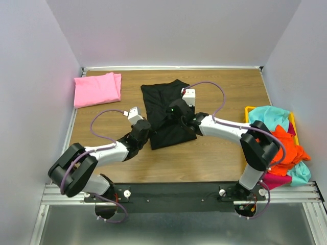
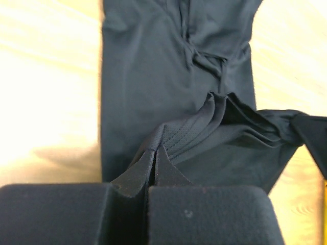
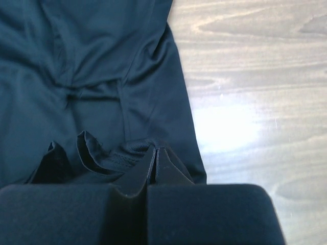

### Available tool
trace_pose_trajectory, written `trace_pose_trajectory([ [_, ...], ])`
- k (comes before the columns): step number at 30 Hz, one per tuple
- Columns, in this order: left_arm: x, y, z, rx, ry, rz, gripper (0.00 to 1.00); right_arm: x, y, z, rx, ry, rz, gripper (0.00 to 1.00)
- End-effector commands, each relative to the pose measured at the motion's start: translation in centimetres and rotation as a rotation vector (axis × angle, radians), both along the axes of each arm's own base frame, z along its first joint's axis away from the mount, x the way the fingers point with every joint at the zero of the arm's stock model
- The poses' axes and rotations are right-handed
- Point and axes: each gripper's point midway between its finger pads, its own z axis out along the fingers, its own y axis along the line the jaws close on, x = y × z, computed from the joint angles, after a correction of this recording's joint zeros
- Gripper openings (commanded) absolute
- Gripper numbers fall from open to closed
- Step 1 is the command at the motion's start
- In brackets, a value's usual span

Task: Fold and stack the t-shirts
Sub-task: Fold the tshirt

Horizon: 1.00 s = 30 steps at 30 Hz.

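While the soft black cloth t-shirt lay at the brown wooden table's middle, the left gripper and right gripper each pinched its near hem, likely to fold that edge over. A folded pink cloth t-shirt sat at the table's far-left corner.

The black t-shirt lies rumpled at centre, pink t-shirt folded back-left, other t-shirts heaped right.
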Motion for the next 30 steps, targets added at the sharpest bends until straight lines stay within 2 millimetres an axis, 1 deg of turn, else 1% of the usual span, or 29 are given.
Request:
trace_pose_trajectory([
  [1,2.5,-1.4,1.6,0.002,-0.068,-0.069,0.00,2.6,0.0,-0.7,-0.029,0.006,-0.002,0.01],
  [4,3.8,-1.5,0.9,0.023,-0.056,-0.080,0.00,3.7,-0.2,-1.4,-0.051,0.018,-0.004,0.01],
  [5,4.3,-1.7,0.3,0.032,-0.045,-0.085,0.00,4.1,-0.4,-1.6,-0.052,0.020,-0.011,0.01],
  [6,4.6,-1.8,0.8,0.028,-0.056,-0.090,0.00,4.3,-0.4,-1.7,-0.055,0.022,-0.011,0.01],
  [7,4.9,-1.7,-0.1,0.043,-0.037,-0.095,0.00,4.5,-0.3,-2.0,-0.058,0.028,-0.009,0.01],
  [8,5.2,-1.6,-0.3,0.047,-0.031,-0.092,0.00,4.9,-0.4,-1.9,-0.056,0.028,-0.010,0.01],
  [10,5.4,-1.6,-0.8,0.055,-0.021,-0.088,0.00,5.4,-0.5,-2.2,-0.059,0.032,-0.010,0.01],
  [20,6.8,-0.5,-1.6,0.080,0.000,-0.051,0.00,8.0,-0.2,-3.2,-0.074,0.048,0.005,0.01],
  [21,7.1,-0.3,-1.6,0.084,0.001,-0.047,0.01,8.5,0.0,-3.2,-0.068,0.046,0.006,0.01],
  [22,7.2,-0.3,-1.6,0.087,0.001,-0.048,0.07,8.8,0.2,-3.2,-0.060,0.051,0.018,0.01],
  [23,7.4,-0.1,-1.6,0.090,0.001,-0.047,0.24,9.2,0.4,-3.2,-0.051,0.053,0.025,0.01],
  [24,7.9,0.3,-1.0,0.096,-0.010,-0.033,0.46,10.1,1.1,-2.4,-0.029,0.045,0.052,0.05],
  [26,8.6,0.8,0.3,0.106,-0.034,-0.015,0.58,11.4,1.6,-0.9,-0.019,0.019,0.074,0.23],
  [27,8.8,1.6,0.6,0.133,-0.031,0.012,0.64,12.0,1.8,0.1,-0.015,0.001,0.081,0.34],
  [28,9.8,2.1,3.0,0.138,-0.078,0.042,0.78,13.0,2.1,2.7,-0.005,-0.047,0.097,0.60],
  [30,10.1,2.8,4.9,0.157,-0.099,0.066,0.86,13.7,2.0,5.2,0.013,-0.086,0.102,0.80],
])
